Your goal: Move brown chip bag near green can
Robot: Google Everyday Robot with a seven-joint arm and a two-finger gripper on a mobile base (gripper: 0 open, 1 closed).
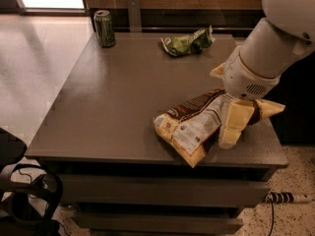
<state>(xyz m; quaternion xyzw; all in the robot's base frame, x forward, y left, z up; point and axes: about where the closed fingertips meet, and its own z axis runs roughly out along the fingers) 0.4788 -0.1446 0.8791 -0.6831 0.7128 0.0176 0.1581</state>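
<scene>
While the arm (268, 53) is reaching in over the desk's right edge, the claw (232, 132) is pointing down at the near right part of the desk (118, 97), over the right half of the bag (189, 127). Whether the claw is open or closed, or is gripping the bag at all, I cannot tell: its cream parts are blending with the bag's pale yellow end.

The bag is lying flat by the desk's near edge, right of the middle, with its lower corner poking just past that edge. It is dark brown with pale yellow ends, and a white label panel is facing up. Print is showing on the panel as small dark lines and a little round mark, but none of it is readable.

The can (105, 28) is standing upright at the desk's far left corner, well apart from the bag. It is dark green with a silver top, and any lettering on it is too faint to read.

A green bag (187, 42) is lying crumpled at the desk's far edge, right of the middle. A power strip (288, 198) is lying on the floor below the desk's right side.
</scene>
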